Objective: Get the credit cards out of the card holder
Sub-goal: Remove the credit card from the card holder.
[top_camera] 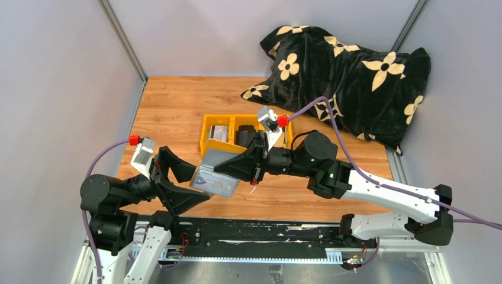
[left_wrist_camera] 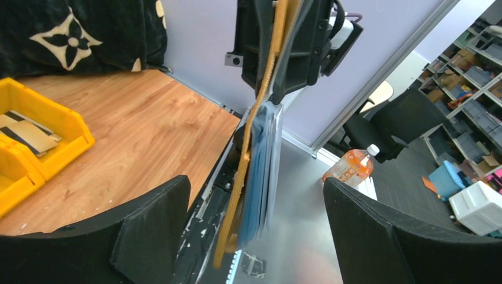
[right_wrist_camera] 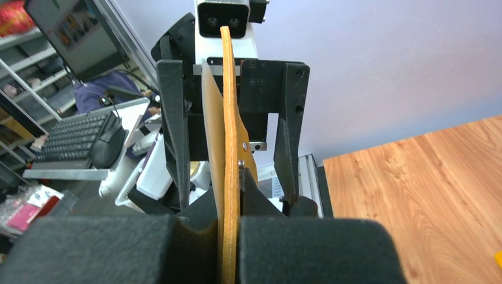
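Grey panel walls with aluminium corner posts close in the wooden bench (top_camera: 177, 106), and a bare metal strip runs along its near edge. At the near left corner the left gripper (top_camera: 200, 184) hangs above the bench with its fingers spread wide, gripping nothing. The card holder (top_camera: 220, 168) is in the air between them, just over the near edge left of centre, touching neither finger. Its mustard cover faces back and a grey inner face is turned up and to the front. A silver card still sits in it. The right gripper (top_camera: 237, 165) reaches in from the right, its fingers pressed together on the holder's right edge. Behind them, mid-bench, is a yellow three-compartment tray (top_camera: 205, 135) with pale, black-striped credit cards (top_camera: 219, 132) in its left compartment. A black blanket with cream flowers (top_camera: 355, 77) is heaped in the far right corner. Beyond the bench the wrist views show an orange drink bottle (left_wrist_camera: 349, 168), an office chair (left_wrist_camera: 402, 118) and a keyboard (right_wrist_camera: 71, 139).
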Tool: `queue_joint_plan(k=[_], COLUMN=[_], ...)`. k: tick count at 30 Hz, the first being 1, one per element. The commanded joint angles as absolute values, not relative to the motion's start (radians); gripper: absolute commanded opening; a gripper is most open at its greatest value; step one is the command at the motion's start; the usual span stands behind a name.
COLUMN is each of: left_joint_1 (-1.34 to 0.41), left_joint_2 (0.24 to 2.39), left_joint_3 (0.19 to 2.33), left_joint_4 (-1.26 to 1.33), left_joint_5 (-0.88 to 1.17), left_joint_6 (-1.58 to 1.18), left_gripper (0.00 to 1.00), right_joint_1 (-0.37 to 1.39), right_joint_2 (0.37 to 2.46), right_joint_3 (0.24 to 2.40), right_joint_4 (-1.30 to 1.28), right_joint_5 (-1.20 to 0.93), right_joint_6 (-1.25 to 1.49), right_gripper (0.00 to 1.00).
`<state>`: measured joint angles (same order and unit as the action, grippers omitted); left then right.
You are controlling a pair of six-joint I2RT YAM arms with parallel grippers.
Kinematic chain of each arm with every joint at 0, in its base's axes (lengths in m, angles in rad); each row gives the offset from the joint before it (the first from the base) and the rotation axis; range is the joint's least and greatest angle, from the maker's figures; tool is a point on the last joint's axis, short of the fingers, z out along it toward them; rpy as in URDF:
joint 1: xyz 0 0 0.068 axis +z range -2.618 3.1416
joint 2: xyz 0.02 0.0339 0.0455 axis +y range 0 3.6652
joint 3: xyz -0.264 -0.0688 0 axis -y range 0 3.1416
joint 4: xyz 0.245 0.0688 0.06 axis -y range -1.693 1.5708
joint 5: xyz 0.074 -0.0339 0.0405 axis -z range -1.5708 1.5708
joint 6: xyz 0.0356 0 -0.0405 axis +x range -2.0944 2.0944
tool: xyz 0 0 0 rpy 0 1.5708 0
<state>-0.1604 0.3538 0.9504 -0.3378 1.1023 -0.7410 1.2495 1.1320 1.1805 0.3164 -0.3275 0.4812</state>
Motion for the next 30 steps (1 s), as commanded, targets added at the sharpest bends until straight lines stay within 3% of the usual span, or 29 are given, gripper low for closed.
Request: queue_joint_plan(k=[1,5,8,10,14,17,20,30], left_joint_1=[-0.163,-0.163,-0.163,-0.163,-0.163,-0.163,-0.163,-0.163], left_joint_2=[0.336,0.338,0.338,0.344,0.378,0.407,0.435,0.492], left_joint_3=[0.945,0.938,0.933,0.94,0.982,1.012,1.041,1.113], left_joint_4=[-0.233,-0.219,-0.229,-0.255,-0.369,-0.466,-0.565,-0.702], left_joint_5=[1.107,1.134,1.129,1.107,1.083,1.099,1.137,1.255], left_joint_6=[-0.821,-0.819,-0.795,-0.764,-0.647,-0.543,-0.42,-0.292], left_gripper=[0.85,0.67,0.35,0.21,0.04,0.0,0.0,0.0], right_joint_1=[1.258,1.265,1.265,1.266,1.265,1.265,1.264,1.266], right_joint_2=[1.134,1.129,1.118,1.118,1.091,1.067,1.081,1.299], right_joint_3=[1.141,1.102,1.081,1.089,1.156,1.243,1.332,1.664], right_joint_4=[0.592,0.635,0.653,0.618,0.324,0.084,-0.142,-0.552], right_joint_5=[-0.278,-0.244,-0.243,-0.263,-0.284,-0.269,-0.244,-0.3], right_joint_6=[0.6,0.613,0.617,0.598,0.472,0.33,0.198,0.032], right_gripper=[0.0,0.0,0.0,0.0,0.19,0.37,0.45,0.3])
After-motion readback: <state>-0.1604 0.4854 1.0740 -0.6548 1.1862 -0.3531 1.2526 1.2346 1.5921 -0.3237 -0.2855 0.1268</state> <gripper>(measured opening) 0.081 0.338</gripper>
